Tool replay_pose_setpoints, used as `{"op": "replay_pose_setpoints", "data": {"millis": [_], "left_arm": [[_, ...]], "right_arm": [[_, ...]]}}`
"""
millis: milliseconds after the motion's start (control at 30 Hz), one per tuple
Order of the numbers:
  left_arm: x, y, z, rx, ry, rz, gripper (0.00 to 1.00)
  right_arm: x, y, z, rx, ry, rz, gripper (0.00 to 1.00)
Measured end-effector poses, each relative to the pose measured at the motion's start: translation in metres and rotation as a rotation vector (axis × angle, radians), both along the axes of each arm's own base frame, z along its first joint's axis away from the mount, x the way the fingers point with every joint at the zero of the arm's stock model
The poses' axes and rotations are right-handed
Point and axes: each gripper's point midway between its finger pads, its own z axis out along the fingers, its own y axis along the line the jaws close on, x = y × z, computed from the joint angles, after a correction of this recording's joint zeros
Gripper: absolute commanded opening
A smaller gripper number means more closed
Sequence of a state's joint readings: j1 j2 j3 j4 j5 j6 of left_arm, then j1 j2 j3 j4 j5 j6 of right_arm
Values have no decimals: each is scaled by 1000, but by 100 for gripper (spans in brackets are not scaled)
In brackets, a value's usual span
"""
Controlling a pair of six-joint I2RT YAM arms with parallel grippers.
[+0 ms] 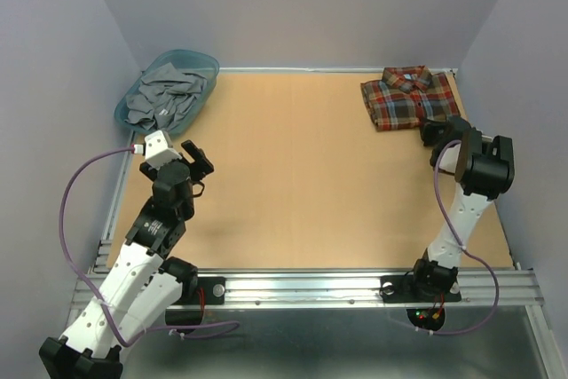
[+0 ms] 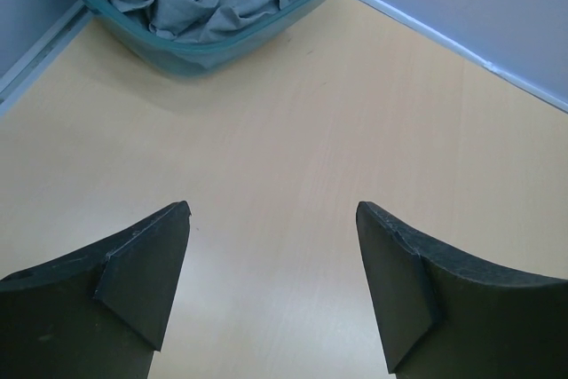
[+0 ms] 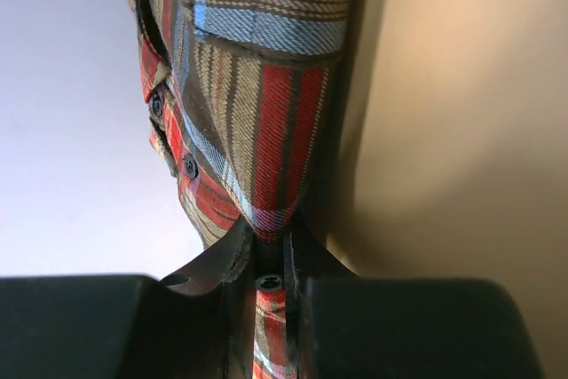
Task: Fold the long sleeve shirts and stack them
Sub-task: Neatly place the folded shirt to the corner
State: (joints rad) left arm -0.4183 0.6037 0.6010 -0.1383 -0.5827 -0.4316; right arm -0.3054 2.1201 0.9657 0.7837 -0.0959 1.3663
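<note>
At the far right of the table [image 1: 302, 184], the right end effector [image 3: 271, 239] gripped the plaid shirt [image 3: 266, 86]; the left end effector [image 2: 273, 250] stood wide open, empty.

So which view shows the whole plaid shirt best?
Top external: the plaid shirt lies folded at the table's far right corner, almost entirely visible. Right wrist shows only a close-up edge pinched between the fingers. Left wrist does not show it.

Even light is cast from above; faint shadows are thrown on the table [image 1: 311, 184]; the shirt [image 3: 266, 130] is sharp near the wrist lens.
</note>
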Motion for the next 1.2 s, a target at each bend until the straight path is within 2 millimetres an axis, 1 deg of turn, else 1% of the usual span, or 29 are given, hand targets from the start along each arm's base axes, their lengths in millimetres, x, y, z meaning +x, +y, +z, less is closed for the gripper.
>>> {"op": "replay_pose_setpoints", "data": {"millis": [133,267,333,367,400,467,500,567,600,667,700,767,800,867,900,967,1000,1033,1100,1133,1167,1200], "left_arm": [[0,2,-1,5,4,15,88],[0,4,-2,7,5,26,88],[0,5,-3,9,8,30,88],[1,5,-3,10,8,32,88],[0,5,-3,10,8,33,88],[0,6,-3,8,7,37,88],[0,6,-3,8,7,38,88],[0,6,-2,6,4,40,88],[0,6,-2,5,3,41,88],[-1,7,-1,1,-2,41,88],[-1,7,0,-2,-5,41,88],[-3,7,2,-8,-12,39,88],[-5,7,4,-12,-17,36,88],[-10,7,7,-25,-28,24,89],[-12,8,8,-28,-32,22,90],[-19,10,12,-34,-34,16,90],[-23,11,16,-35,-35,15,91],[-28,13,21,-36,-37,13,91],[-34,16,34,-43,-54,14,92],[-39,19,45,-49,-75,16,92],[-44,22,54,-55,-95,19,92],[-51,26,66,-67,-129,24,93]], "right_arm": [[21,-26,0,-1,-29,-5,1],[35,-43,1,-7,-39,-7,0],[44,-54,4,-17,-38,0,5],[47,-58,5,-21,-40,1,11],[50,-62,6,-27,-39,5,27],[53,-67,5,-34,-32,10,45],[52,-68,5,-32,-29,15,60],[51,-68,5,-28,-29,26,70],[52,-69,10,-37,-43,33,77],[51,-67,19,-45,-49,47,82],[46,-64,21,-54,-46,62,87],[31,-55,21,-57,-18,84,90],[23,-51,26,-62,-10,89,93],[-2,-41,37,-87,27,110,94],[-10,-38,42,-99,39,116,94],[-28,-34,62,-143,65,129,95],[-41,-33,84,-199,81,138,95],[-49,-32,99,-231,83,139,96],[-73,-29,143,-335,85,137,97],[-89,-28,170,-407,80,125,97],[-106,-26,190,-462,82,117,97],[-122,-24,208,-526,86,110,100]]}}
